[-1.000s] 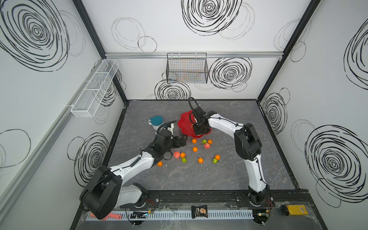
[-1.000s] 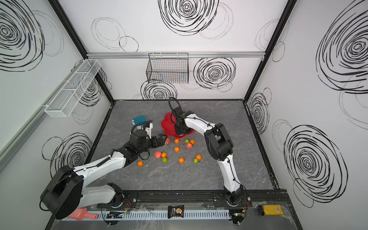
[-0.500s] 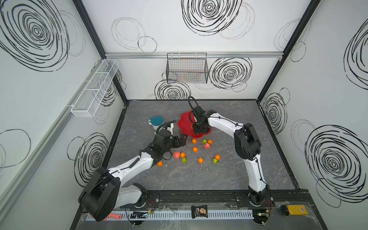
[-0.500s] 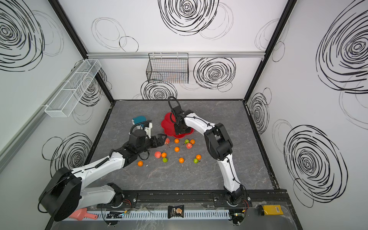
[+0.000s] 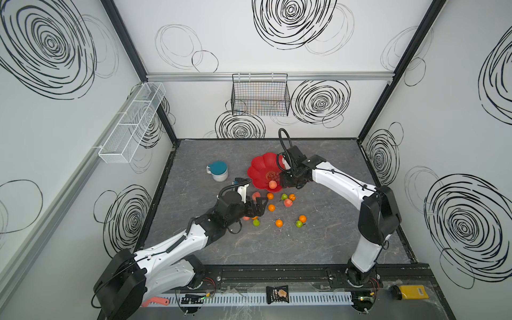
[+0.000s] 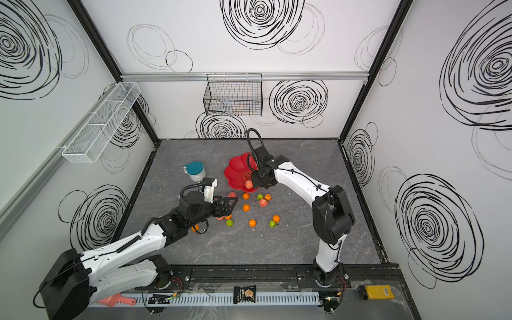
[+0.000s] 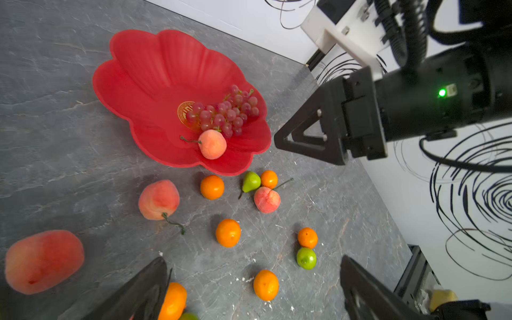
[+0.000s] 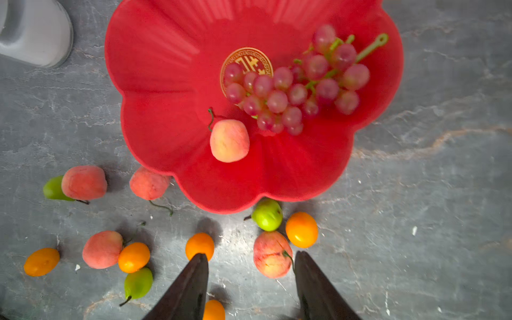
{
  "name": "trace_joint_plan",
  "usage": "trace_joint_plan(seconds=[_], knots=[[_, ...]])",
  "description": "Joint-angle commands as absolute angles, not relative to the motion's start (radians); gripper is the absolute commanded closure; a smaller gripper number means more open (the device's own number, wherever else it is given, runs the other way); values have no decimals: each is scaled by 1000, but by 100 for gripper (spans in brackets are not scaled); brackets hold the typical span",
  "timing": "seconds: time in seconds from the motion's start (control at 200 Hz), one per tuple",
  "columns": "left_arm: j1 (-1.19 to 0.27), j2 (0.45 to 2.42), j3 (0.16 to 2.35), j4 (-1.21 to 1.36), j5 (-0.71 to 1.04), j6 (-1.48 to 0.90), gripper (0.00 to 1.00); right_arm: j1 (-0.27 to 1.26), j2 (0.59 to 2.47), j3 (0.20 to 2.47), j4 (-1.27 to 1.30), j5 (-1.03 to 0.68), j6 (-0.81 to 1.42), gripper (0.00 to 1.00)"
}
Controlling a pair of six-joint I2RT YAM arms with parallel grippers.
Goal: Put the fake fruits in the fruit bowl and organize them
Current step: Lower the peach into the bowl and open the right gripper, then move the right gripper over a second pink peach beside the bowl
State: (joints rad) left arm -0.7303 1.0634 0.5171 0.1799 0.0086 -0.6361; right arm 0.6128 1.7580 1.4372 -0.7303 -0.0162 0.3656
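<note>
In both top views, a red petal-rimmed fruit bowl (image 5: 260, 166) sat on the grey marbled table (image 5: 318, 243), a little below the frame's centre. A white mug (image 5: 217, 171) with a teal lid stood to its left. The right gripper (image 5: 282, 181) hung at the bowl's right edge, beside a pale peach (image 5: 273, 184) that lay inside near the lower rim. Below the bowl, oranges (image 5: 271, 207), green pears (image 5: 256, 222) and peaches (image 5: 288, 203) lay scattered on the table. The left gripper (image 5: 260, 209) hovered at the left end of that scatter.

The left wrist view showed a purple grape bunch (image 7: 224, 113) in the bowl, partly covering its gold emblem (image 7: 184, 110), with the pale peach touching the bunch. The left gripper's jaws were spread wide and held nothing. One orange (image 7: 173, 300) was partly hidden behind a finger.

In the right wrist view, the right gripper's jaws stood partly apart, holding nothing. A loose peach (image 8: 273, 255) lay just past the tips, outside the bowl, next to a pear (image 8: 267, 214).
</note>
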Motion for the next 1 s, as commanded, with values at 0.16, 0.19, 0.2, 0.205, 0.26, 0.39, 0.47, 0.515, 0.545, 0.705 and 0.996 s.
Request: trace_joint_plan(seconds=[0.16,0.19,0.2,0.205,0.26,0.39,0.47,0.515,0.545,0.705,0.996], knots=[[-847,1144,508,292,-68,-672,0,576,1686,1262,-667,-88,393,47],[-860,1159,515,302,-68,-675,0,574,1688,1255,-662,-94,393,47],[-863,1164,516,305,-68,-676,0,574,1690,1253,-661,-96,393,47],[-864,1167,517,306,-68,-676,0,575,1690,1252,-661,-96,393,47],[-882,1193,529,316,-69,-678,1,572,1699,1243,-655,-101,392,48],[-911,1242,555,332,-66,-683,0,569,1731,1243,-648,-106,389,49],[-919,1257,563,337,-66,-685,0,568,1749,1247,-644,-103,386,50],[-920,1259,565,340,-65,-684,0,568,1758,1249,-644,-97,385,50],[-920,1262,565,342,-66,-684,0,568,1765,1249,-643,-94,384,51],[-920,1262,563,336,-66,-680,1,568,1789,1247,-645,-73,382,53],[-919,1269,565,339,-62,-681,0,566,1815,1255,-642,-65,379,64]])
